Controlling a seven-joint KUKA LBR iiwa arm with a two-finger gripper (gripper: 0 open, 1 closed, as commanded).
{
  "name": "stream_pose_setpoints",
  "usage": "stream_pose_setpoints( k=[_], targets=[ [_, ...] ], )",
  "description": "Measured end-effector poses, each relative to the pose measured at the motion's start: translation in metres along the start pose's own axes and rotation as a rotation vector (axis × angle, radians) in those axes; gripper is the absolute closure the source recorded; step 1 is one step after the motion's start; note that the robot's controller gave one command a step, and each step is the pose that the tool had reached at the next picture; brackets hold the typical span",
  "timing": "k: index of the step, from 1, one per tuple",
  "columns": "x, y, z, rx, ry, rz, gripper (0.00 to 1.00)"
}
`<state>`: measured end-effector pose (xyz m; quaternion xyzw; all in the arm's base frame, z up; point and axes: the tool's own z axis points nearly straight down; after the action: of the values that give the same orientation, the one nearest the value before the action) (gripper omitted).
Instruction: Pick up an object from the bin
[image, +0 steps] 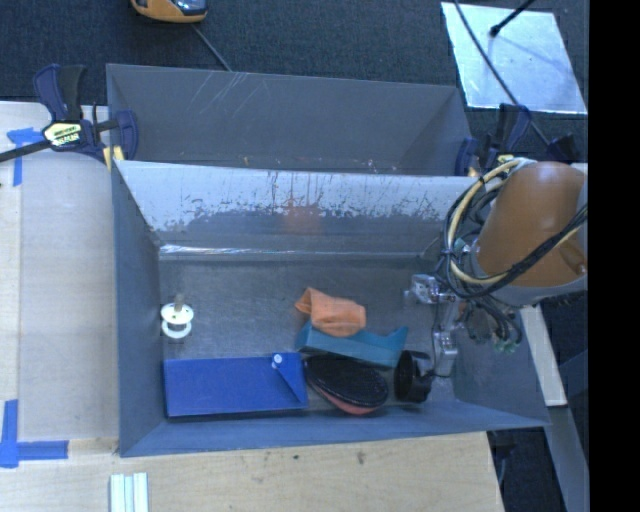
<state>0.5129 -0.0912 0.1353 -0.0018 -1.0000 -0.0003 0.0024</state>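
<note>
My gripper (444, 347) hangs low at the right side of the bin, just right of a cluster of things by the front wall. Nearest to it is a small black round thing (410, 380), lying just below and left of it. Beside that lies a black oval thing with a red underside (347, 386). A teal-blue flat piece (362, 345) rests behind the oval thing, partly under it. An orange soft lump (331, 312) sits a little further back. Nothing shows held in the gripper.
A flat blue box (234, 386) lies along the front wall at the left. A small white spool-like thing (177, 321) stands near the left wall. The arm with its orange cover and cables hangs over the bin's right rim.
</note>
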Motion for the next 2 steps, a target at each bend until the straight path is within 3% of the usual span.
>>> stream_pose_setpoints(
  k=[1, 2],
  targets=[
    [-0.002, 0.000, -0.004, 0.001, -0.008, -0.003, 0.00],
    [-0.007, 0.016, 0.033, 0.004, -0.013, -0.015, 0.00]
  ],
)
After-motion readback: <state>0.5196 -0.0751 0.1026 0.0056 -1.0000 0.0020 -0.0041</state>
